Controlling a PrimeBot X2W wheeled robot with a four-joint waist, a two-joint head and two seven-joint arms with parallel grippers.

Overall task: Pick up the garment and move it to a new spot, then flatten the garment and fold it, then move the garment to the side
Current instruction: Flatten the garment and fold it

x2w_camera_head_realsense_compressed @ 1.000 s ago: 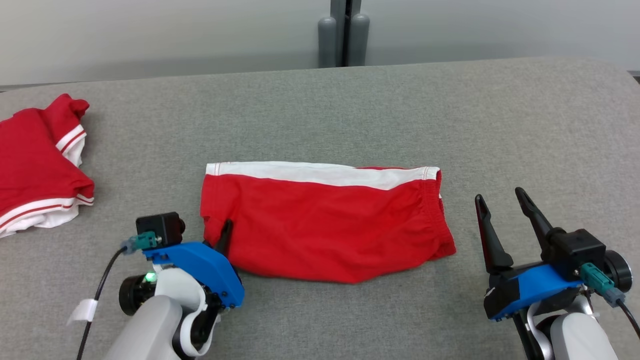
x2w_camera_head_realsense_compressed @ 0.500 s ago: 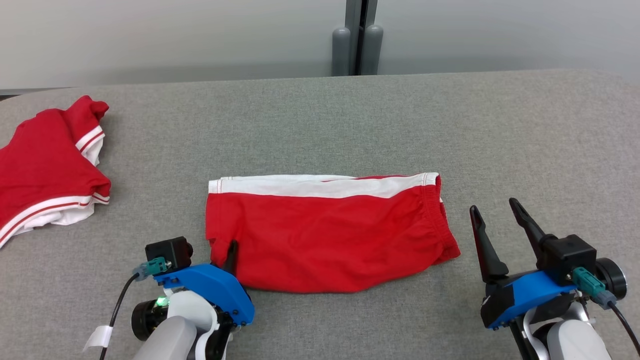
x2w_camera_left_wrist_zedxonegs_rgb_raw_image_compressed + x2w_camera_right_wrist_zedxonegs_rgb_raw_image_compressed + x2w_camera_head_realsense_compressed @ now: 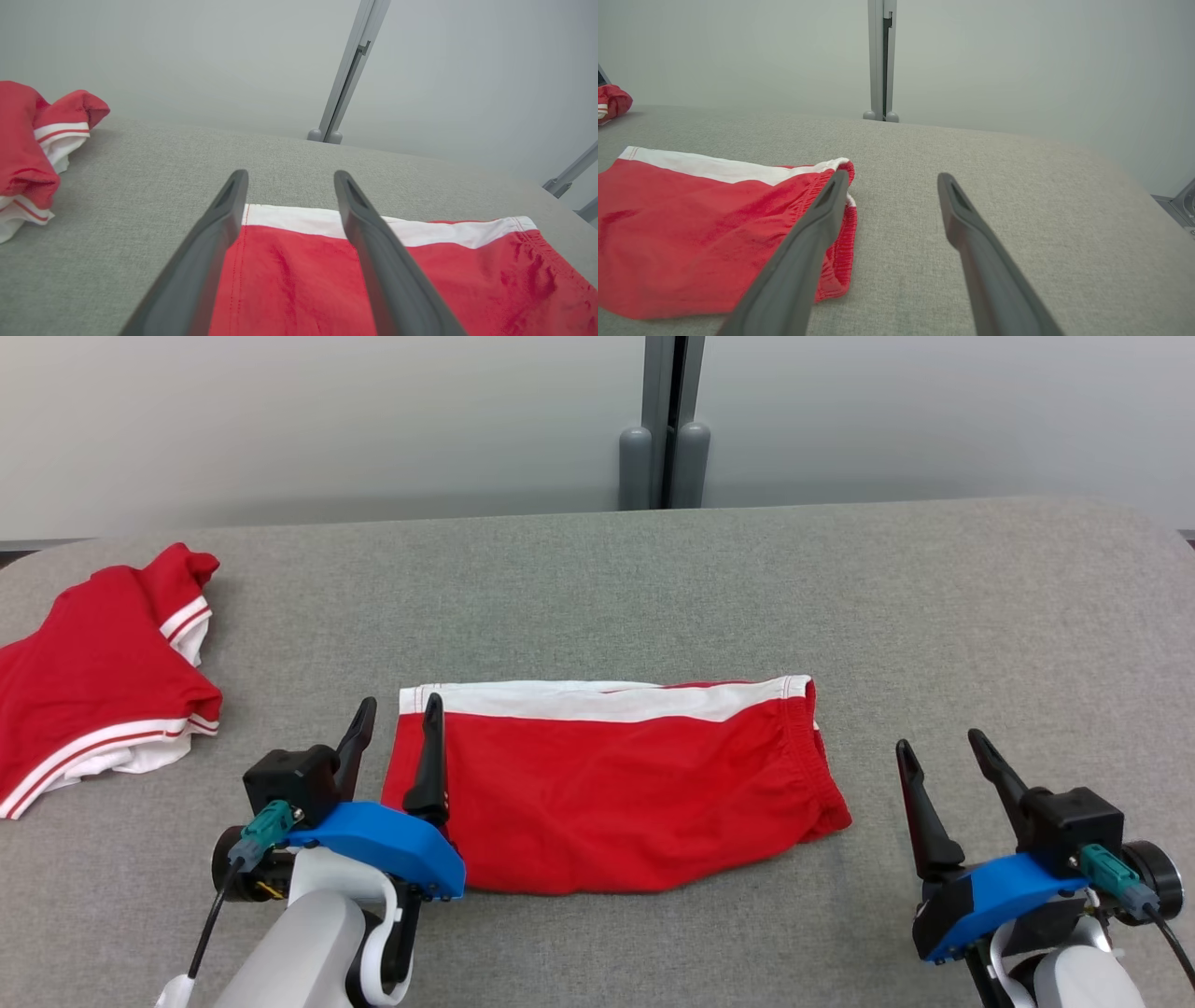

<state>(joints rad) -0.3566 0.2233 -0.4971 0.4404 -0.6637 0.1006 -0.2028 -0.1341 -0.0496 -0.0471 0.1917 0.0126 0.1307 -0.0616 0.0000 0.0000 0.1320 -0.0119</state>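
Garment (image 3: 616, 793): folded red shorts, probably soft, light, limp. Pinch both short ends through all layers. Left gripper (image 3: 400, 703), right gripper (image 3: 938, 741): fingers spread, empty.

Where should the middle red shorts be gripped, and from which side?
Probably at both ends: the shorts lie flat and wide. Take the hem edge from the left, the gathered waistband from the right, where the open left end effector and right end effector stand.
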